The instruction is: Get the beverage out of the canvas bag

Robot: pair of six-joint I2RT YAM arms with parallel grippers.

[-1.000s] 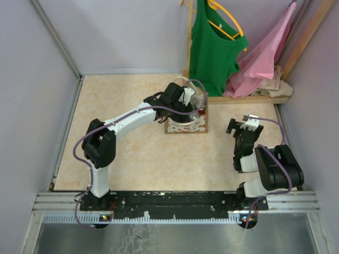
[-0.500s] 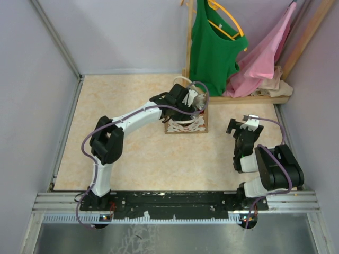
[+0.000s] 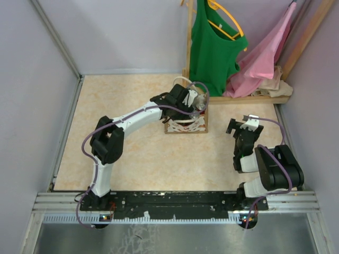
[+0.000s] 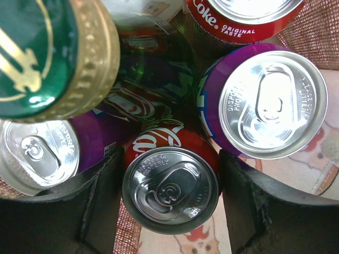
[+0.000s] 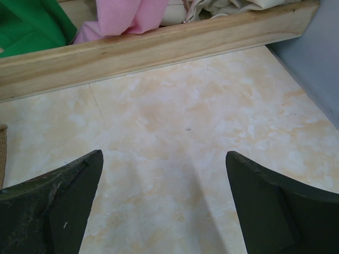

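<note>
The canvas bag (image 3: 186,125) stands mid-table in the top view, cream with a red-and-white lace pattern. My left gripper (image 3: 194,103) reaches down into its open top. In the left wrist view the bag (image 4: 313,38) holds several drinks: a red cola can (image 4: 170,189), a purple can (image 4: 273,103), a second red cola can (image 4: 244,15), a silver-topped can (image 4: 33,156) and a green-capped bottle (image 4: 48,53). My left gripper (image 4: 170,203) has its jaws pressed against both sides of the nearest red cola can. My right gripper (image 3: 241,125) is open and empty over bare table (image 5: 164,201).
A wooden clothes rack base (image 5: 159,48) runs behind the bag at the back right, with a green top (image 3: 213,47) and pink cloth (image 3: 265,58) hanging over it. Grey walls close the table on the left, back and right.
Over the last second my left arm swung its elbow forward and sank the gripper deeper into the bag. The right arm has not moved.
</note>
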